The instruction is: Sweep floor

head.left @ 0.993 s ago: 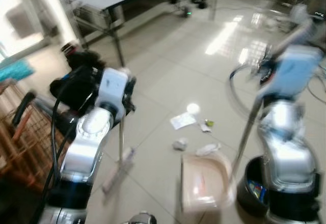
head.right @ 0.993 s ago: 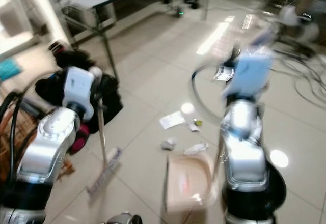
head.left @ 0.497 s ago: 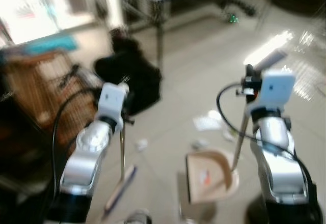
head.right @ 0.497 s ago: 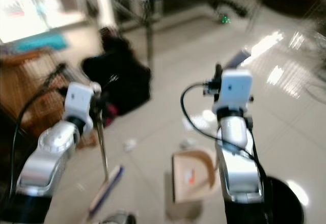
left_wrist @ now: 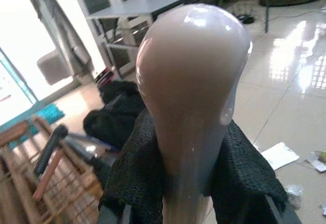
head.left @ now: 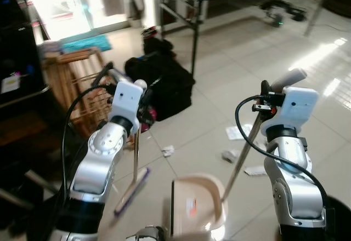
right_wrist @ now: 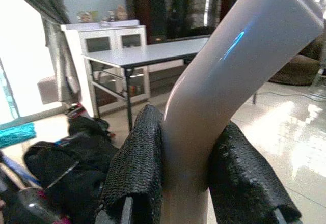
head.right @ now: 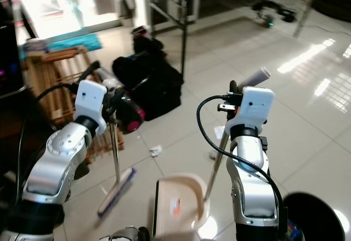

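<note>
The left gripper is clamped on the broom handle's top; the handle stands upright, its brush head on the floor left of the dustpan; the right gripper pinches the dustpan's long handle, which leans up and rightward from the pan; 4 paper scraps lie just beyond the dustpan; a black bag sits farther behind.

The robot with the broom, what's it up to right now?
It is turning with the broom and dustpan. The left end effector is shut on the broom, its head on the tiles. The right end effector is shut on the dustpan handle, with the dustpan on the floor. Paper scraps lie beyond it.
</note>
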Controlling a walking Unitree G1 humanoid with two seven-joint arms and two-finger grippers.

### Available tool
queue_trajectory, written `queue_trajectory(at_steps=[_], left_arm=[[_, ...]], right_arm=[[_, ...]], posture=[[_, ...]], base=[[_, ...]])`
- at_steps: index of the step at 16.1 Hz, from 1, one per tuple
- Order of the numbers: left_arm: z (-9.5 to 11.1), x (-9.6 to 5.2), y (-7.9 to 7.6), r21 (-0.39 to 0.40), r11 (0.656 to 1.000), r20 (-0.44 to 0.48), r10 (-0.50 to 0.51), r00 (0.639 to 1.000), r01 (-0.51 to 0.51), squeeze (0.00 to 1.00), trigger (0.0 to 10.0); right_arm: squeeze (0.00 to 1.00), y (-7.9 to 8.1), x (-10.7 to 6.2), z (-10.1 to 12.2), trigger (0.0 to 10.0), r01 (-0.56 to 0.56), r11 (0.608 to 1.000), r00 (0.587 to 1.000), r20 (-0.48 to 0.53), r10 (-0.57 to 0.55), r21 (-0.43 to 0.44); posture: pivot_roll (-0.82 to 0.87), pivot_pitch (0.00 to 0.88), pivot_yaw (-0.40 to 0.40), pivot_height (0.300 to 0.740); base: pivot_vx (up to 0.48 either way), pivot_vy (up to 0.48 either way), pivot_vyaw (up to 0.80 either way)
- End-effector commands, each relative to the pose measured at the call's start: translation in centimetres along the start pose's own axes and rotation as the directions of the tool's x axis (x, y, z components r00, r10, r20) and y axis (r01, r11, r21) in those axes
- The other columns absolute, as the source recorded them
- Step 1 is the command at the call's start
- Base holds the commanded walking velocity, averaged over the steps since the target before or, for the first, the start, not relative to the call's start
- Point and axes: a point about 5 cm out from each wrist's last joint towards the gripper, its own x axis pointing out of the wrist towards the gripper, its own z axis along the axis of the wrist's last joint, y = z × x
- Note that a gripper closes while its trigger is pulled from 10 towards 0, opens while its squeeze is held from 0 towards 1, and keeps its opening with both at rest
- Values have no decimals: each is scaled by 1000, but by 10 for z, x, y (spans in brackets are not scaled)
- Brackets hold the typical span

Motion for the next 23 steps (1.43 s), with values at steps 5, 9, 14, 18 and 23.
queue_trajectory(at_steps=[5, 9, 14, 18, 23], left_arm=[[11, 7, 6, 13, 1000, 39, 3, 999, -3, 0, 10000], [9, 6, 9, 16, 1000, 34, 12, 999, -12, 0, 10000], [11, 7, 13, 28, 999, 32, 14, 999, -14, 0, 10000], [15, 11, 13, 34, 999, 42, 5, 999, -6, 0, 10000], [26, 20, 16, 34, 999, 65, 14, 998, -17, 0, 10000]], right_arm=[[0, -3, 1, 9, 10000, 12, 1000, 1000, 22, -12, 22], [0, 1, 5, 14, 10000, -18, 999, 999, 28, 17, 33], [0, -1, 10, 18, 10000, -13, 999, 999, 36, 12, 42], [0, -3, 15, 24, 10000, -13, 998, 999, 44, 10, 61], [0, -7, 26, 32, 10000, 11, 997, 999, 35, -14, 79]], posture=[[-75, 85, 48, 740], [-68, 84, 31, 740], [-59, 85, 27, 740], [-65, 95, 29, 740], [-61, 102, 34, 740]], base=[[299, 0, 215], [298, 0, 0], [298, 0, 0], [299, 0, 0], [299, 0, -320]])
